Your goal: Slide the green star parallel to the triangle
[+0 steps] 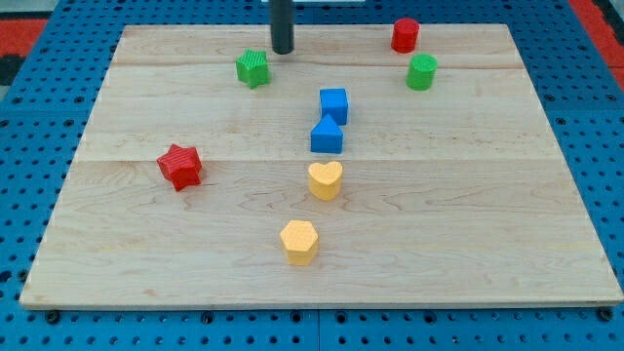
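The green star [253, 68] lies near the board's [487, 244] top edge, just left of and slightly below my tip [283, 51] (a bare rod, holding nothing), apparently not touching. The blue triangle [327, 136] sits lower right of the star, directly under the blue cube [333, 104].

no readable text, no labels, no brands, no numbers, no signs on anything in view

Star [253, 68] left of triangle [327, 136]
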Action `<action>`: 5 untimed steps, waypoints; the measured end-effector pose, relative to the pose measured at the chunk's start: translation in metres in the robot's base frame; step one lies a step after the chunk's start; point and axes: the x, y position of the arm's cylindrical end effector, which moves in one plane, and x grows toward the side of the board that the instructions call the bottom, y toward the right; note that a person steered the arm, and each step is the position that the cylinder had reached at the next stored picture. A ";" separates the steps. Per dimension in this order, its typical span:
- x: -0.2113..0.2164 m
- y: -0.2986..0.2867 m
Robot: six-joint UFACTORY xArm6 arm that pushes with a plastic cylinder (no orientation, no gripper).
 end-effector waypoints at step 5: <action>0.128 -0.007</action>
